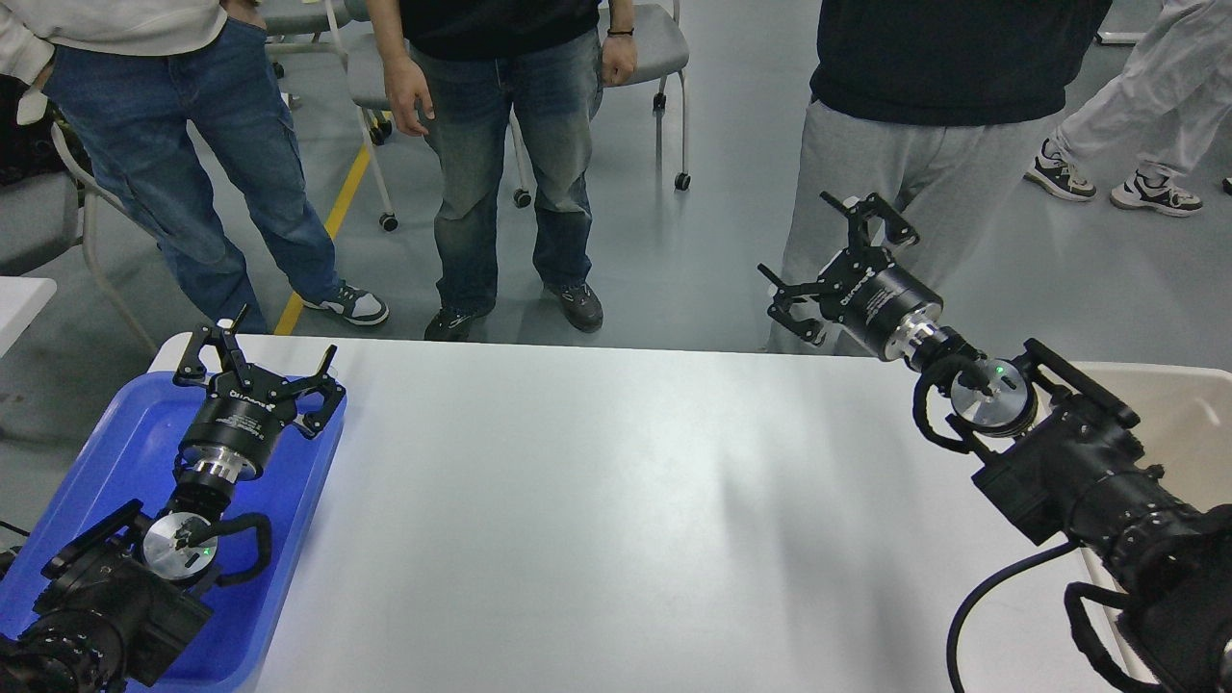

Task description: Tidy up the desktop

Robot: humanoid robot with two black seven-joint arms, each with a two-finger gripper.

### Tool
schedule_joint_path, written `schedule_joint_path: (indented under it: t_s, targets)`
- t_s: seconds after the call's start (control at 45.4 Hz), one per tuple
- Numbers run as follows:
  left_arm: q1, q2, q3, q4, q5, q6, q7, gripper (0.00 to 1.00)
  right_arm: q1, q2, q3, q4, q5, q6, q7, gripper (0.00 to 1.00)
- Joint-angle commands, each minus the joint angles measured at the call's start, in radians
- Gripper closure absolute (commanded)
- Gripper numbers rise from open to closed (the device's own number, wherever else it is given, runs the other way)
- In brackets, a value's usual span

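The desktop (597, 520) is a large white tabletop with rounded corners, and I see nothing lying on its surface. My left gripper (258, 358) is open and empty, held above the far end of the blue tray (115, 452) at the table's left. My right gripper (835, 252) is open and empty, held in the air above the table's far edge at the right, fingers pointing up and to the left.
A beige bin (1179, 404) stands off the table's right end, partly behind my right arm. Three people (924, 144) stand close behind the far edge. Wheeled chairs (654, 58) stand further back.
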State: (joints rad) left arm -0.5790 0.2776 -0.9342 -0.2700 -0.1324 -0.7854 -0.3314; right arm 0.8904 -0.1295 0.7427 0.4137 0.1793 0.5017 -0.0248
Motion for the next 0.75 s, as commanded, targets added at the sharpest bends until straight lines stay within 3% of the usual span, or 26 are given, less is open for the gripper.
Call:
schedule_joint_path:
  t_s: [0.0, 0.727]
  targets:
    - [0.001, 0.000, 0.000, 0.000, 0.000, 0.000, 0.000, 0.00, -0.067, 0.059, 0.003, 0.000, -0.001, 0.024, 0.002, 0.00]
    - [-0.001, 0.000, 0.000, 0.000, 0.000, 0.000, 0.000, 0.00, -0.176, 0.077, 0.004, -0.010, -0.001, 0.103, 0.002, 0.00]
